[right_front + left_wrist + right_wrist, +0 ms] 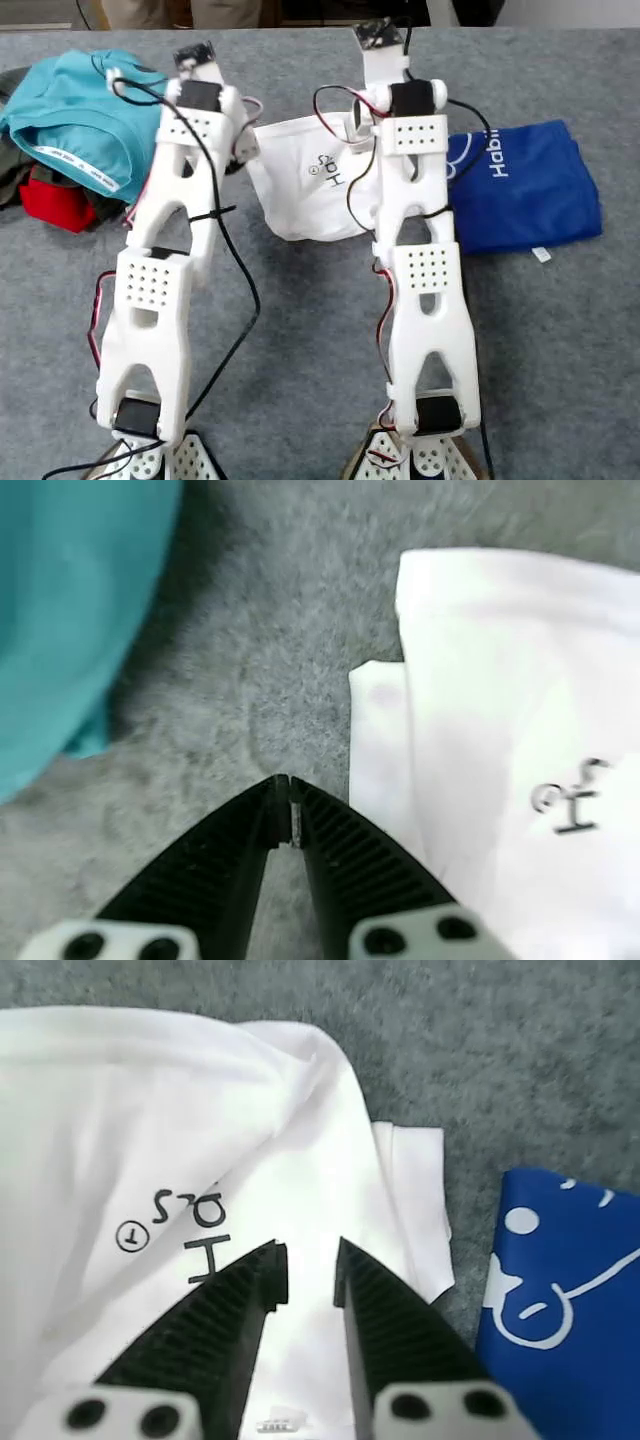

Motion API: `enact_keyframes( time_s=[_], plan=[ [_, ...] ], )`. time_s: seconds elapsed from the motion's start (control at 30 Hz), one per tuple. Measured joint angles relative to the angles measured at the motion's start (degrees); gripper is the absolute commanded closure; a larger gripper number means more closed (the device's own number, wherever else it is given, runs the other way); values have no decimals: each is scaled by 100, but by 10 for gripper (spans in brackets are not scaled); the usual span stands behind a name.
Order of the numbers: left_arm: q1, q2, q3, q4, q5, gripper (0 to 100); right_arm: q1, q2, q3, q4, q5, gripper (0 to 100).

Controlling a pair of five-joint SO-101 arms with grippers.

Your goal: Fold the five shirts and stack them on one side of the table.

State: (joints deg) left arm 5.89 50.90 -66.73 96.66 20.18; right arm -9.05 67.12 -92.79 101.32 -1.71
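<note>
- Nearest me, the lower half of the high view is bare grey table (300,380). There is free room between the two arm bases and out toward both lower corners.
- The left arm (160,290) rises from the lower left and leans up and a little rightward. The right arm (425,290) runs almost straight up from the lower centre-right.
- My left gripper (290,815) has its claw closed, tips meeting on nothing. It sits over bare table, just beside the side edge of the white shirt (300,185).
- My right gripper (310,1270) has its jaws a narrow gap apart, above the printed part of the white shirt, with white cloth showing through the gap.
- The white shirt lies loosely folded at upper centre, between the two wrists.
- The blue shirt (530,185) lies folded at upper right. The right wrist view shows a strip of table between it and the white one.
- At upper left, the teal shirt (80,110) tops a heap. A red shirt (50,200) and a dark garment (15,170) poke out at the frame's left edge.
</note>
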Motion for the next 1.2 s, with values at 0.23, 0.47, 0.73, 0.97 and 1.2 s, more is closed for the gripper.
enact_keyframes(
  time_s=[0.23,0.47,0.73,0.97,1.2],
  plan=[
    [-941,0,-1081,343,0,981,-325,-396,0,0,9,917],
    [-2409,0,-1538,343,396,981,-1468,-369,0,0,9,917],
    [-2585,0,-1565,343,554,981,-2242,659,0,-844,9,788],
    [-2585,0,-1565,343,563,981,-2268,1301,0,-1881,9,815],
    [-2585,0,-1565,343,563,981,-1943,1336,0,-2048,9,960]
  ],
)
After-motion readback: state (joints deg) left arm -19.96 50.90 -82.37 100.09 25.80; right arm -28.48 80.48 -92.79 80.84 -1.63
